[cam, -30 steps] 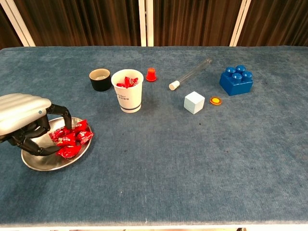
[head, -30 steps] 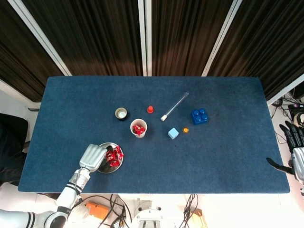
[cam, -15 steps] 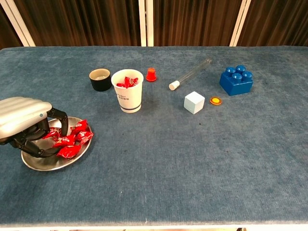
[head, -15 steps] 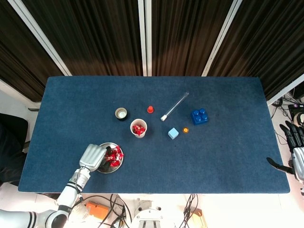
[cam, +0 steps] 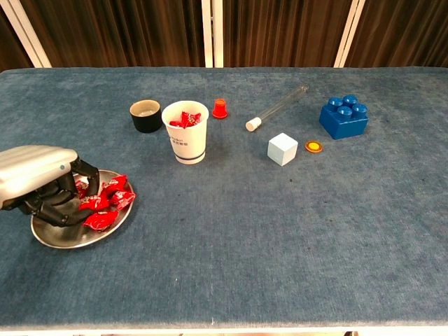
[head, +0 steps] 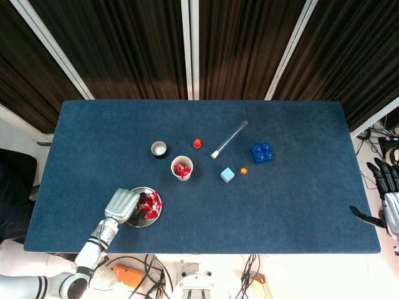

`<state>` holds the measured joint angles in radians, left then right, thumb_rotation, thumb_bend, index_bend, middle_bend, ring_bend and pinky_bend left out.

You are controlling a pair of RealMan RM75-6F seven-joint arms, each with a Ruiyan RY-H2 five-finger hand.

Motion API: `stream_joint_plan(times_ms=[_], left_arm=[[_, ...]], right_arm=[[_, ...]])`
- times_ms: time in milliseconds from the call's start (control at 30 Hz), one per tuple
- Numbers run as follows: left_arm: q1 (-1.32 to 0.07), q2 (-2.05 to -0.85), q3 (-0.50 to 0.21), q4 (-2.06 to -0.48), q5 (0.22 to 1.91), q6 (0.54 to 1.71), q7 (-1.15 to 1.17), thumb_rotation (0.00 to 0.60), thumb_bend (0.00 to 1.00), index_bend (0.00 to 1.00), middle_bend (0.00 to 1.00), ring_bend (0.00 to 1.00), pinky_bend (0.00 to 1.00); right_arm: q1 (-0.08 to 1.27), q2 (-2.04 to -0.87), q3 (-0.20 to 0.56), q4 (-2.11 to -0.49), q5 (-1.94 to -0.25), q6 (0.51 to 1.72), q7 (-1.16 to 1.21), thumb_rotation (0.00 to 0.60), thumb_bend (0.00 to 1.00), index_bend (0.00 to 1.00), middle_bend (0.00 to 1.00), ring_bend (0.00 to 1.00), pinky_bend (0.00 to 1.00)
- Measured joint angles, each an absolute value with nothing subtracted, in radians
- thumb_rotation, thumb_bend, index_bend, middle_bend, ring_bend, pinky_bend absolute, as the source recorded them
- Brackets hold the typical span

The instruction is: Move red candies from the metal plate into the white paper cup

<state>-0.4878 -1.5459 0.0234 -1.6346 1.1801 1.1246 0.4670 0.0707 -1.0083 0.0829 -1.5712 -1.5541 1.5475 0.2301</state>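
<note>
Cup (cam: 186,131) upright (mouth up) — left hand (cam: 38,183) over candies (cam: 103,203)

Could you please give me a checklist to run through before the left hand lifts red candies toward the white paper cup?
1. Left hand over the round metal plate, fingers curled among the red wrapped candies: ok.
2. Candy secured in its fingers: cannot tell.
3. White paper cup upright, mouth open: ok.
4. Room in the cup: cannot tell; candies show at its rim.
5. Small black cup beside the paper cup, apart from it: ok.
6. Right hand off the table edge: ok.
</note>
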Motion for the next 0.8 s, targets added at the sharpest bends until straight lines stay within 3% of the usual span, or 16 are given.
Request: stream_joint_plan(times_ms=[167, 433, 600, 800], left_arm=[[-0.483, -1.501, -0.002, -1.696, 1.214, 1.155, 0.431, 0.600, 0.35, 0.57, 0.92, 0.83, 0.83], [-0.564, -1.433, -0.156, -1.797, 1.215, 1.138, 0.408, 0.600, 0.35, 0.57, 0.92, 0.83, 0.83], [-0.670, -1.432, -0.245, -1.799, 1.106, 1.055, 0.450, 0.600, 0.35, 0.57, 0.92, 0.83, 0.83], [-0.801, -1.470, -0.303, -1.746, 0.913, 0.974, 0.549, 0.600, 0.35, 0.57, 0.92, 0.83, 0.83]], right_arm=[[0.072, -1.008, 0.084, -1.573, -1.557, 1.549, 0.227, 0.600, 0.28, 0.00, 0.03, 0.00, 0.00], [0.068, -1.006, 0.082, -1.581, -1.562, 1.559, 0.221, 0.600, 0.28, 0.00, 0.03, 0.00, 0.00], [0.059, -1.005, 0.079, -1.580, -1.557, 1.565, 0.223, 0.600, 0.28, 0.00, 0.03, 0.00, 0.00], [0.050, -1.004, 0.078, -1.575, -1.549, 1.571, 0.230, 0.600, 0.28, 0.00, 0.03, 0.00, 0.00]])
